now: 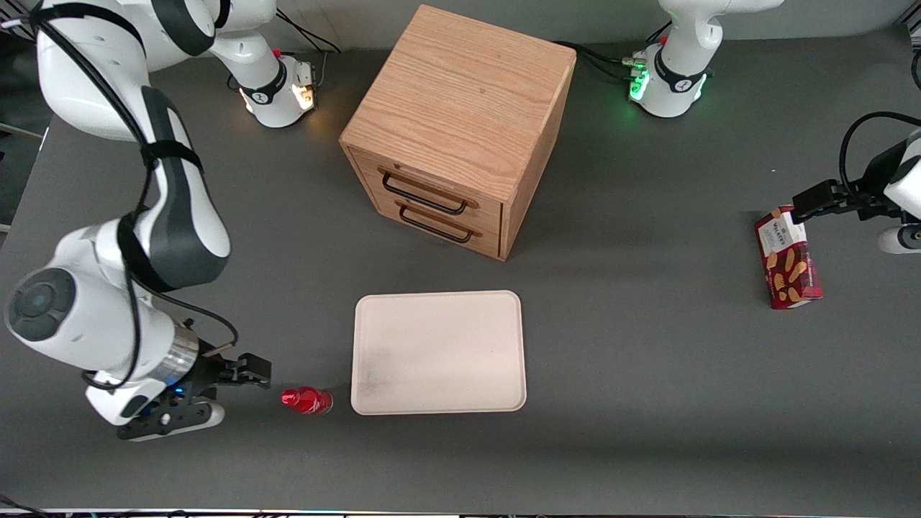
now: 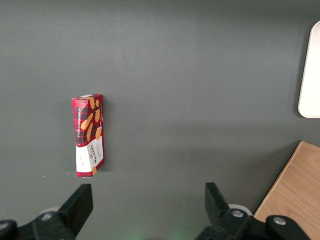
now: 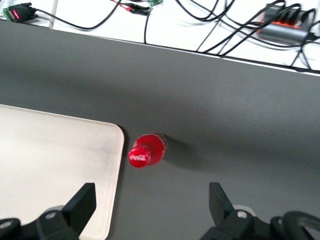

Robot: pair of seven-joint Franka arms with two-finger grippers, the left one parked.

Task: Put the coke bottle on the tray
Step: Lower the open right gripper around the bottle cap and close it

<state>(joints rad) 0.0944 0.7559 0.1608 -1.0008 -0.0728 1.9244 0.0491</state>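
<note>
The coke bottle (image 1: 307,401) (image 3: 146,151) is a small shiny red bottle with a red cap. It stands on the dark table just off the tray's short edge, at the tray's end toward the working arm and near the corner closest to the front camera. The tray (image 1: 437,352) (image 3: 50,160) is flat, pale cream and bare. My gripper (image 1: 241,378) (image 3: 151,202) hovers above the table a short way from the bottle, toward the working arm's end. Its fingers (image 3: 82,202) are open, touch nothing, and hold nothing.
A wooden drawer cabinet (image 1: 460,137) (image 2: 295,195) with two black handles stands farther from the front camera than the tray. A red snack box (image 1: 788,259) (image 2: 89,135) lies toward the parked arm's end. Cables (image 3: 200,25) run along the table's edge near the bottle.
</note>
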